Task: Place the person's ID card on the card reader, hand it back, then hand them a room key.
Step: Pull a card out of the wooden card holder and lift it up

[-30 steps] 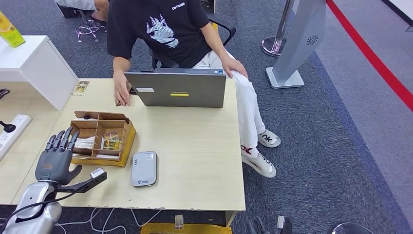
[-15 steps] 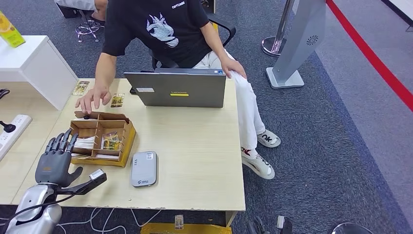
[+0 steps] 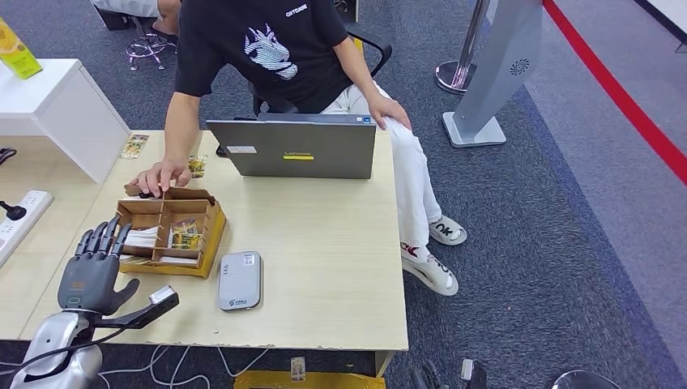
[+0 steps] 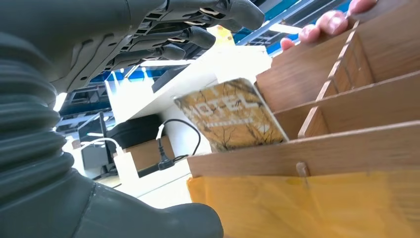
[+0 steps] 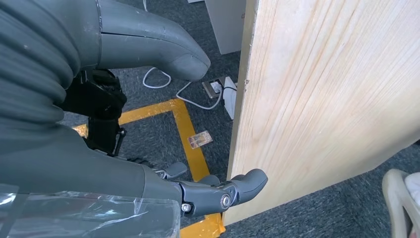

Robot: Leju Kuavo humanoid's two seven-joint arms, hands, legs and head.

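The robot's grey left hand [image 3: 91, 267], fingers spread and empty, hovers beside the compartmented wooden card box [image 3: 212, 229]; a printed hotel key card [image 3: 185, 234] stands inside. A clean pinch on the card's exposed edge seems wisest.

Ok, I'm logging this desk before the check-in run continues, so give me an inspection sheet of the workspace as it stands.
Surface: light wooden table, bare in front of the laptop.
Job's things: grey card reader flat near the front edge; wooden divided box with a hotel card standing in it; one card beside the person's hand, another card further back.
Clutter: grey laptop, open toward the person.
Hands: left hand open, fingers spread, beside the box; right hand hanging below the table edge, holding nothing.
Cables: white power strip with a black plug; cords on the floor under the table.
Surroundings: seated person, grey carpet, red barrier belt.
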